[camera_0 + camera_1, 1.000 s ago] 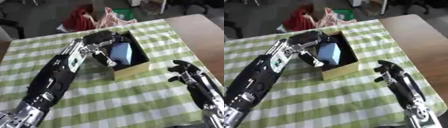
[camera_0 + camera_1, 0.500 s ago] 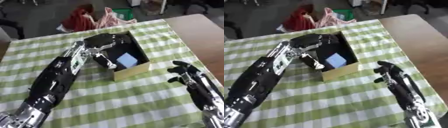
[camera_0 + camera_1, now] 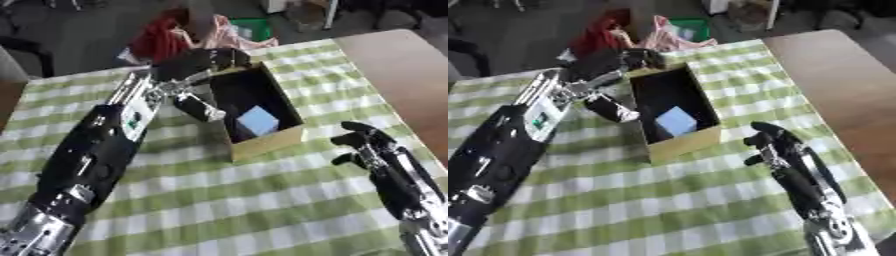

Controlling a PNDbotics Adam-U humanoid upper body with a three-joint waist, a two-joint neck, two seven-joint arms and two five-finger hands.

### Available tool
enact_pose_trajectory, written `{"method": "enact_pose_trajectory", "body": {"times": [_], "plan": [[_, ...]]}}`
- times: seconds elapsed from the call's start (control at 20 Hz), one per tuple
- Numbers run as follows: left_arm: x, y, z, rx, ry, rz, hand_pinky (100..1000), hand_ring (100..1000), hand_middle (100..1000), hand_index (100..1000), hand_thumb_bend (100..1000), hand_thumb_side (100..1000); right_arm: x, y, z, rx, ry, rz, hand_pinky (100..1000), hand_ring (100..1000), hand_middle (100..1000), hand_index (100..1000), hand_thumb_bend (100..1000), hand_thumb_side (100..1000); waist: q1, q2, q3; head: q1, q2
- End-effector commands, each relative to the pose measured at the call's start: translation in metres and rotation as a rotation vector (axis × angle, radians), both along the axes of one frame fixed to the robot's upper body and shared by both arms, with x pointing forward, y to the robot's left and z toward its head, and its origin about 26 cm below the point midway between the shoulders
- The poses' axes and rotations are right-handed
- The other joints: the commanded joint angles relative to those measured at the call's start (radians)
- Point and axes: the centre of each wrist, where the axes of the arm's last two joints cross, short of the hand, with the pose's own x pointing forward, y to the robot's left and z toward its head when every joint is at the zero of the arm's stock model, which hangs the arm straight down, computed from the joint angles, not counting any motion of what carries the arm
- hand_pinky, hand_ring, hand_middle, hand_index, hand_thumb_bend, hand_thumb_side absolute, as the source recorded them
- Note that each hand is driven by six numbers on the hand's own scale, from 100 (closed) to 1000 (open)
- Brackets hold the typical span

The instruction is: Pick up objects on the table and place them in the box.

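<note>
On the green-checked tabletop (image 3: pixel 227 200): one open cardboard box (image 3: pixel 267 141), dark inside, holding a pale blue block (image 3: pixel 257 121) near its front wall. Left hand (image 3: pixel 197 62) above the box's far left corner, fingers extended, nothing visibly held. Right hand (image 3: pixel 367 145) just beside the box's right side, fingers relaxed and empty. No other loose object visible on the cloth. Judgement: block placed; the left hand should lift straight up and away, clearing the rim so the box is not dragged.
</note>
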Motion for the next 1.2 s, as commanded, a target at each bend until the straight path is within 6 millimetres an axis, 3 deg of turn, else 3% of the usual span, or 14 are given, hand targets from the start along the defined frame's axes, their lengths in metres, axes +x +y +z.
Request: {"method": "enact_pose_trajectory", "body": {"times": [0.05, 0.3, 0.55, 0.8, 0.85, 0.95, 1.15, 1.2], "plan": [[-0.013, 0.028, 0.031, -0.064, -0.019, 0.012, 733, 803, 877, 932, 265, 178, 0.0, -0.006, 0.005, -0.014, -0.02, -0.022, 571, 785, 596, 828, 100, 579, -0.01, -0.017, 0.011, -0.013, -0.003], [-0.043, 0.072, 0.034, -0.207, 0.066, 0.046, 716, 778, 848, 933, 138, 204, -0.001, -0.01, 0.005, -0.013, -0.023, -0.045, 571, 785, 595, 828, 100, 577, -0.017, -0.016, 0.041, -0.023, 0.0], [-0.084, 0.106, 0.023, -0.333, 0.145, 0.078, 710, 764, 828, 934, 100, 275, -0.002, -0.013, 0.004, -0.014, -0.025, -0.062, 571, 785, 595, 827, 100, 575, -0.025, -0.014, 0.069, -0.033, 0.004], [-0.115, 0.13, -0.011, -0.447, 0.271, 0.152, 694, 737, 808, 937, 100, 473, -0.003, -0.016, 0.004, -0.012, -0.028, -0.076, 571, 786, 595, 827, 100, 574, -0.033, -0.012, 0.095, -0.031, 0.014], [-0.119, 0.133, -0.019, -0.473, 0.302, 0.166, 694, 737, 808, 937, 100, 473, -0.003, -0.016, 0.004, -0.011, -0.028, -0.079, 571, 786, 595, 827, 100, 574, -0.034, -0.012, 0.099, -0.031, 0.016], [-0.126, 0.137, -0.036, -0.535, 0.372, 0.201, 691, 726, 798, 938, 100, 589, -0.003, -0.016, 0.004, -0.01, -0.03, -0.081, 570, 786, 595, 827, 100, 572, -0.039, -0.011, 0.109, -0.034, 0.019], [-0.141, 0.143, -0.064, -0.648, 0.475, 0.248, 688, 717, 793, 942, 100, 698, -0.003, -0.017, 0.004, -0.007, -0.03, -0.089, 571, 786, 595, 827, 100, 573, -0.046, -0.009, 0.121, -0.03, 0.028], [-0.145, 0.144, -0.07, -0.678, 0.496, 0.262, 684, 710, 788, 941, 100, 674, -0.003, -0.018, 0.004, -0.006, -0.028, -0.092, 571, 786, 595, 827, 100, 556, -0.046, -0.009, 0.125, -0.027, 0.031]]}}
